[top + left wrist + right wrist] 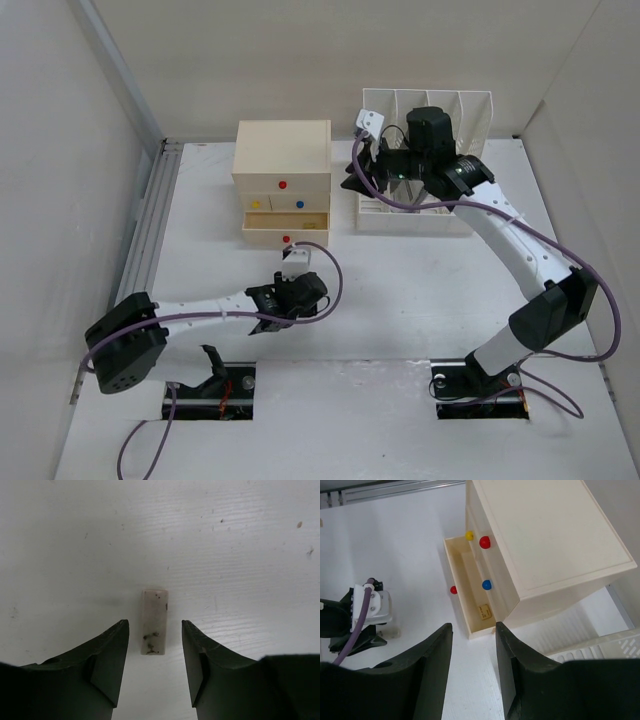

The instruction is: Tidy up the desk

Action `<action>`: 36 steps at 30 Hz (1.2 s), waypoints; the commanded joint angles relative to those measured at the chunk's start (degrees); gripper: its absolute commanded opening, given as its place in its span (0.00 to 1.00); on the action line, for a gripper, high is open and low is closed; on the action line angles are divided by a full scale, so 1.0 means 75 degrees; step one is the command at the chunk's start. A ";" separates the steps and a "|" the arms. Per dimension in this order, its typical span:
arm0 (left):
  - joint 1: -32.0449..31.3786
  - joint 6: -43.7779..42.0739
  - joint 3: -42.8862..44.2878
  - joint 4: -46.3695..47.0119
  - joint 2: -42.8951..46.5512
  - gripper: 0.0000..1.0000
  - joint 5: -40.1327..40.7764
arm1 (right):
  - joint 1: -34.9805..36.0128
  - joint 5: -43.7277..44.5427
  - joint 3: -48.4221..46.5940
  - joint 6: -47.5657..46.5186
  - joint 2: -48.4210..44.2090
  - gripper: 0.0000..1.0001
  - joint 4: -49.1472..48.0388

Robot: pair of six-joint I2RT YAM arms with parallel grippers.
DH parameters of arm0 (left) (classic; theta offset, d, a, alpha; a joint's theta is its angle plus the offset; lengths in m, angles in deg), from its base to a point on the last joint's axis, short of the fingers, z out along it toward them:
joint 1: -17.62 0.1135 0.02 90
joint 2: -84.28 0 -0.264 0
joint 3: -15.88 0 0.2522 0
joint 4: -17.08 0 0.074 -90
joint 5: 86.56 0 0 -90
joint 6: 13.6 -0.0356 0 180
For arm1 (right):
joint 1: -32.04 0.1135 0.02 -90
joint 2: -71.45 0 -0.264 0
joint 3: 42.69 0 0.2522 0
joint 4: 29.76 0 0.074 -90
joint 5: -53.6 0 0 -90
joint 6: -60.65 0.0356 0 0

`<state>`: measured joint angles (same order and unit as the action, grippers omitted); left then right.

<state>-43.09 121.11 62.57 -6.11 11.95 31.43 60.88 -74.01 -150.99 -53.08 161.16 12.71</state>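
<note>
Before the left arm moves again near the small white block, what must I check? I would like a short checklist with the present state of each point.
1. Left jaws open: ok, they stand apart.
2. Block free: ok, it lies flat on the desk between them, with a gap on each side.
3. Bottom drawer pulled out: ok.
4. Room in the drawer: ok, only one small tan item lies at one end.
5. Right jaws empty: ok, open and holding nothing, near the rack.
</note>
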 commanded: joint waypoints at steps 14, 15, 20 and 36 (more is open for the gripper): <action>-0.0109 0.0121 -0.0079 0.0238 -0.0772 0.20 -0.0134 | -0.0224 -0.0552 0.0043 0.0105 -0.0208 0.46 -0.0277; -0.0109 0.0121 -0.0078 0.0168 -0.0773 0.20 -0.0134 | -0.0224 -0.0552 0.0043 0.0105 -0.0208 0.46 -0.0277; -0.0261 0.0191 0.0156 0.0004 -0.1090 0.25 -0.0064 | -0.0224 -0.0623 0.0043 0.0105 -0.0208 0.46 -0.0277; -0.0402 0.0332 0.0566 -0.0231 -0.0951 0.00 0.0381 | -0.0295 -0.0693 0.0043 0.0105 -0.0277 0.46 -0.0207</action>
<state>-45.62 122.24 66.15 -4.73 1.83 34.55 59.00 -77.37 -150.36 -52.88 161.16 12.78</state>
